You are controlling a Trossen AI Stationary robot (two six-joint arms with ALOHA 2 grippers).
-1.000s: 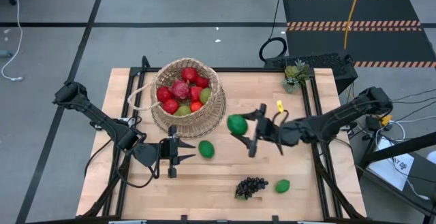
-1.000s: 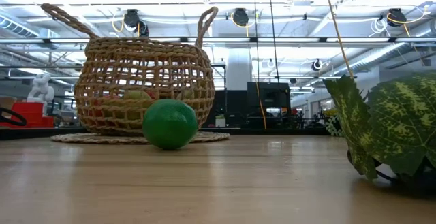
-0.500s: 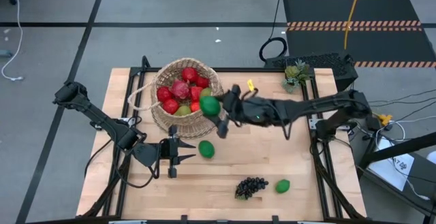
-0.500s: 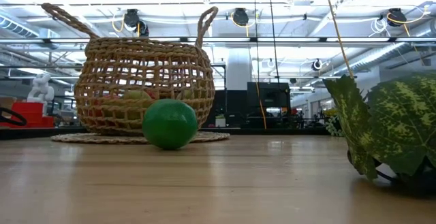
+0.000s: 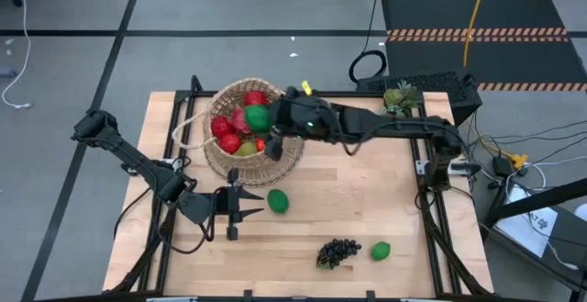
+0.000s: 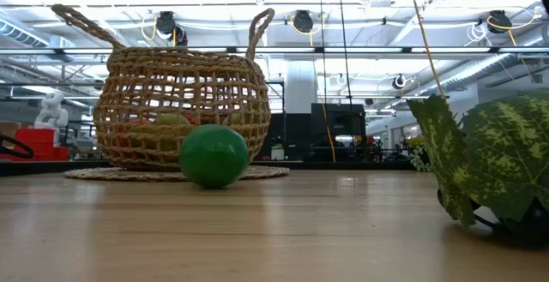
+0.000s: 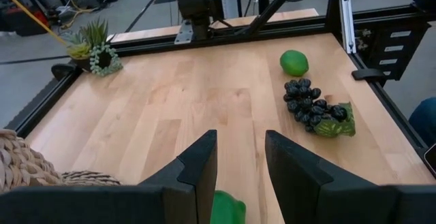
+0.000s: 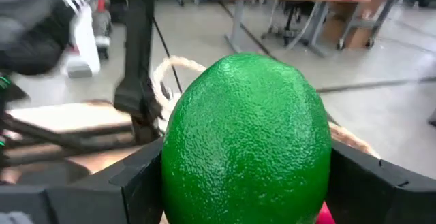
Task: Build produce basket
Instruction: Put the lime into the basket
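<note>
Leftmost, the left tool (image 5: 246, 212) waits well above the near-left part of the counter (image 5: 367, 192), its fingers set narrow with nothing between them. A lime (image 5: 278, 201) lies just to its right on the wood, near enough that this arm is plainly the closer one for it.

Farther back stands the basket (image 5: 220, 160), round and woven, with its loop handle (image 5: 183, 128) on the left side. Inside it lies a heap of produce: red fruits (image 5: 225, 137), a pink one (image 5: 240, 117) and some yellow-green pieces (image 5: 246, 151) near the bottom of the pile.

Over the basket's right half hangs the right tool (image 5: 261, 123), its arm stretched across from the far right. Its fingers stand wide and clasp a second lime (image 5: 258, 117) between them; the right wrist view shows this lime (image 8: 246, 139) filling the gap, with woven rim behind it. That is the relation that counts: the held fruit lies directly above the pile, inside the rim, so a release would likely land it among the others, though it could roll off the heap.

To the right, near the front edge, a dark grape bunch (image 5: 337, 251) and a third lime (image 5: 381, 251) lie well apart from either tool. A small potted plant (image 5: 398, 98) sits at the far right corner.
</note>
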